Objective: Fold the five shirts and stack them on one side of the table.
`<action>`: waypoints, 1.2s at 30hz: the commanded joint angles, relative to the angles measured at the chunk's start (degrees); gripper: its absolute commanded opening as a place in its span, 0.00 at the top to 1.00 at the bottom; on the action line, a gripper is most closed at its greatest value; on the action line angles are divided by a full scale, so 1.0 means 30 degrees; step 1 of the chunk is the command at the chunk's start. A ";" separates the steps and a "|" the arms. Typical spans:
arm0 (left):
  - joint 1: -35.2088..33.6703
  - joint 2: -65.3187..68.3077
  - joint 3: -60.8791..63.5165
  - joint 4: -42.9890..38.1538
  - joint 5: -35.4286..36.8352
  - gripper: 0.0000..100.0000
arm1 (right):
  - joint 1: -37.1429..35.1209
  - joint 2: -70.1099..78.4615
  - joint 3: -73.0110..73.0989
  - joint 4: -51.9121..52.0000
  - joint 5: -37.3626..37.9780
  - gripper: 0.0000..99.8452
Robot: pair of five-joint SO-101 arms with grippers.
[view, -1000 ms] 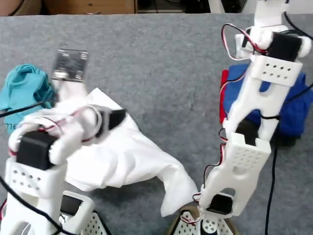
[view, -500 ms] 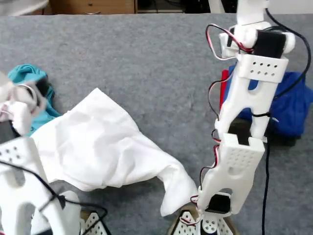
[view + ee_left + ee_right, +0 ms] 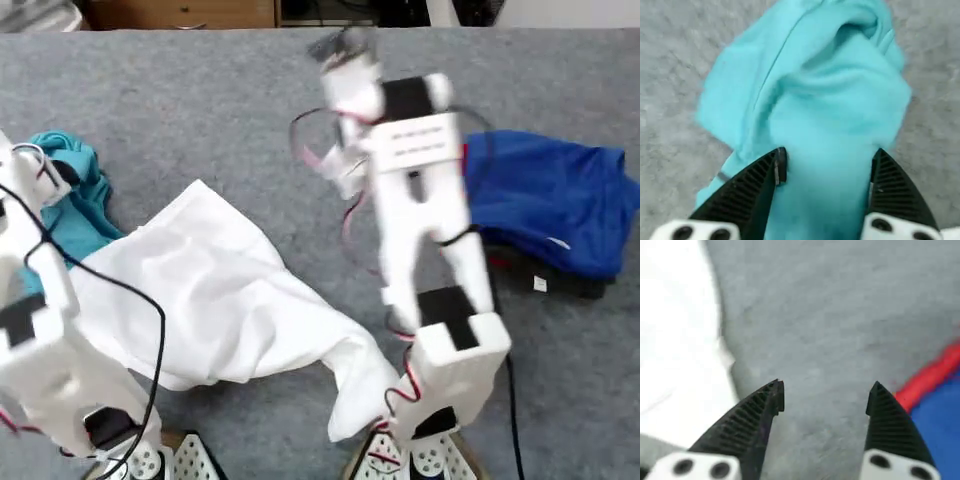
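Five shirts lie on the grey table, one of each colour. One white shirt is spread loose and rumpled across the near left half. One teal shirt sits bunched up at the left edge, just beside the white one. On the right side one blue shirt lies on top of a pile, with a thin strip of one red shirt showing at its inner edge and one black shirt sticking out beneath its near edge. There are two arms. The left arm stands at the left edge, and the left gripper hangs over the teal shirt with its jaws spread wide and nothing held; whether the tips touch the cloth I cannot tell. The right arm stretches up the middle of the table, and the right gripper is also wide and holds nothing, above bare table between the white shirt and the red one.
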 commanded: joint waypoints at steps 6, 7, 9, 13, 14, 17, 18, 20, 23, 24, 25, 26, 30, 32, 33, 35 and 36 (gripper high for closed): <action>-0.0205 0.5846 -0.7033 0.2198 -0.1436 0.95 | -0.4527 -0.0923 0.3971 -0.0967 0.0147 0.76; -0.0234 0.6110 -0.7648 0.2520 -0.1612 0.99 | -0.4762 -0.0923 0.4322 -0.1348 0.0147 0.76; -0.0645 0.6696 -0.8791 0.3048 -0.1582 0.97 | -0.5231 -0.0923 0.5026 -0.1993 0.0147 0.76; -0.2374 0.7311 -1.1341 0.3663 -0.1495 0.98 | -0.6520 -0.0923 0.5963 -0.2989 0.0147 0.76; -0.2872 0.7429 -1.2132 0.3956 -0.1260 0.98 | -0.6930 -0.0923 0.6110 -0.3282 0.0147 0.76; -0.4103 0.7458 -1.4300 0.5216 -0.0850 0.98 | -0.7810 -0.0894 0.6520 -0.4542 0.0147 0.76; -0.4454 0.7458 -1.5004 0.5597 -0.0703 0.98 | -0.7985 -0.0864 0.6696 -0.5040 0.0147 0.76; -0.4894 0.7458 -1.6352 0.6652 -0.0498 0.98 | -0.8103 -0.0396 0.6872 -0.5685 0.0117 0.76; -0.5275 0.7458 -1.8022 0.8117 -0.0645 0.98 | -0.8249 0.1070 0.6755 -0.5773 0.0029 0.76; -0.5363 0.7458 -1.8403 0.8469 -0.0586 0.98 | -0.8278 0.1656 0.6755 -0.5773 0.0000 0.76; -0.5392 0.7458 -1.8725 0.8879 -0.0557 0.98 | -0.8366 0.2212 0.6755 -0.5861 0.0000 0.76; -0.5304 0.7458 -1.9077 0.9377 -0.0527 0.98 | -0.8396 0.2828 0.6755 -0.5919 0.0000 0.76; -0.4806 0.7429 -2.0073 1.1722 -0.0527 0.93 | -0.8601 0.5084 0.6022 -0.5802 0.0000 0.76; -0.4601 0.7282 -2.0630 1.3363 -0.0527 0.84 | -0.8542 0.5905 0.5348 -0.5744 0.0000 0.81; -0.4454 0.7282 -2.1011 1.4154 -0.0645 0.80 | -0.8542 0.6139 0.5055 -0.5714 0.0000 0.86; -0.4425 0.7253 -2.1861 1.4974 -0.0645 0.73 | -0.8249 0.6315 0.4615 -0.5714 -0.0088 1.00; -0.4571 0.7253 -2.2183 1.4945 -0.0645 0.72 | -0.8015 0.6315 0.4410 -0.5714 -0.0469 1.00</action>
